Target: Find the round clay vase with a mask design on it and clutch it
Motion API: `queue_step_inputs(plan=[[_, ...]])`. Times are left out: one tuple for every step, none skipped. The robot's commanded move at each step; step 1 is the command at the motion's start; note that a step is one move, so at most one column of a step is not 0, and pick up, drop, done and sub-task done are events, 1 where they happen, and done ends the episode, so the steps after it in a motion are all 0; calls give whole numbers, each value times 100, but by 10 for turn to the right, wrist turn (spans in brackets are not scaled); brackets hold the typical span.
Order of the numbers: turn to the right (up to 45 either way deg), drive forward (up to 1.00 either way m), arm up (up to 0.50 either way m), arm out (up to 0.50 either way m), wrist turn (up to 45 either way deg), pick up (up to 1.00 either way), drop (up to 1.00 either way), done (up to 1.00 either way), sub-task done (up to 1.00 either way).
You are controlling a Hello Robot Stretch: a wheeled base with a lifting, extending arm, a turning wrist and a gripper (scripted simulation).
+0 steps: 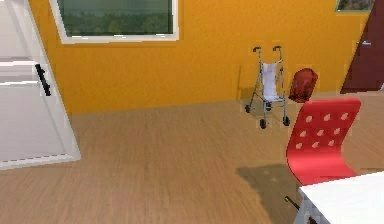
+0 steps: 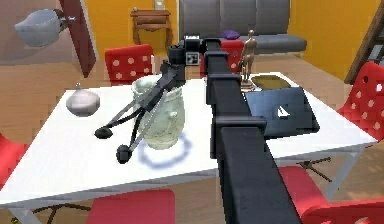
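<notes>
Vase [image 2: 166, 116]: a pale, greenish, round-bodied one stands upright on the white table [image 2: 60, 150], right behind the gripper [image 2: 112, 143]. Whether it bears a mask design cannot be made out. The two thin fingers [image 2: 116, 124] slant down toward the tabletop in front of the vase's lower left side. The jaws stand open and the gripper holds nothing; whether it touches the vase cannot be told. The dark arm [image 2: 240, 140] rises from the arm side view's bottom edge, passing just right of the vase.

Left of the gripper, a small grey rounded object [image 2: 82, 99] sits on the table, well apart from the vase. Right of the arm lies a dark laptop [image 2: 283, 110], and beyond it stands a brown statuette [image 2: 249, 55]. Red dotted chairs [image 2: 130, 62] ring the table, with a grey sofa [image 2: 250, 25] behind.

In the forward view, a red chair [image 1: 322, 140] stands by the table's corner. An open stroller [image 1: 268, 85] and a red bag [image 1: 303, 84] rest against the orange wall [image 1: 210, 60].
</notes>
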Motion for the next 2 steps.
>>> queue_step_inputs(plan=[[0,0,0,0,450,0,0,0,0],[0,0,0,0,450,0,0,0,0]])
